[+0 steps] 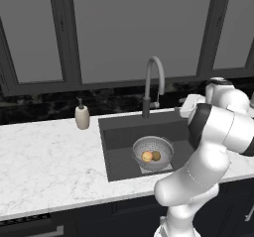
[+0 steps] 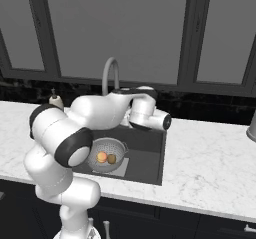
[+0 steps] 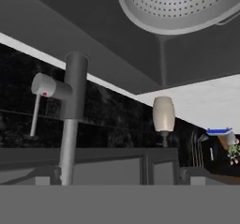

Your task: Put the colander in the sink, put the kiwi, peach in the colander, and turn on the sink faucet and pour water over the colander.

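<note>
The colander [image 1: 153, 152], a round silvery-grey perforated metal bowl, sits upright on the lighter grey patch at the bottom of the sink [image 1: 119, 137], a large dark grey rectangular basin set into the white marble worktop. Inside the colander lie the peach [image 1: 147, 156], orange-pink, and the kiwi [image 1: 156, 155], brownish-tan and smaller, side by side and touching. The sink faucet [image 1: 153, 85], a tall grey gooseneck with a dark lower stem, rises behind the basin.

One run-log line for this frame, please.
colander: in sink | peach, kiwi: inside colander | faucet: no water visible | gripper: near faucet base
</note>
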Tool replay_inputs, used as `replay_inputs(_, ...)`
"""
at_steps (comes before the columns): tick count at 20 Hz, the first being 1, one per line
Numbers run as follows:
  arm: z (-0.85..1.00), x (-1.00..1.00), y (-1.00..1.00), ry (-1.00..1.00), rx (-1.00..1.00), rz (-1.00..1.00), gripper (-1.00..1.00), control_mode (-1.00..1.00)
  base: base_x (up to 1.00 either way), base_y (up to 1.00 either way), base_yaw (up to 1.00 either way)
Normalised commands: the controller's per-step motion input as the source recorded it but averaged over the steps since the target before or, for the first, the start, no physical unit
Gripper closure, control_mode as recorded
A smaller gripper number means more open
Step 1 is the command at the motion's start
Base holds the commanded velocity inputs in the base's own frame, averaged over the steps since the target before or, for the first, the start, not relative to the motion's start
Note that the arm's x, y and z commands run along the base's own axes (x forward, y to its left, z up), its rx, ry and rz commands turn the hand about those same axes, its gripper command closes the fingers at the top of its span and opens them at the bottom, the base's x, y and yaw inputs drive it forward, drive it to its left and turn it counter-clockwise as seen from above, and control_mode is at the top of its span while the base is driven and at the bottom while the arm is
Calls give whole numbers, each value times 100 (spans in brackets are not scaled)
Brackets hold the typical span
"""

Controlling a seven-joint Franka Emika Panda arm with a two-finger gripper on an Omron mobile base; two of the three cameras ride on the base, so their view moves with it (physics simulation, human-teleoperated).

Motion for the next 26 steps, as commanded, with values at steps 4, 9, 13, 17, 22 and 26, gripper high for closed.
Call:
replay_inputs(4,0,30,2,0,2,-7,-100,-100,0,0,0)
replay_inputs(9,0,20,17,-2,0,-7,-100,-100,0,0,0)
replay_inputs(13,0,16,22,-1,0,-5,-100,-100,0,0,0)
replay_inputs(17,0,15,15,0,0,-3,-100,-100,0,0,0)
replay_inputs(22,0,34,5,0,0,-4,-100,-100,0,0,0)
replay_inputs(26,-3,39,0,0,3,-4,-100,-100,0,0,0)
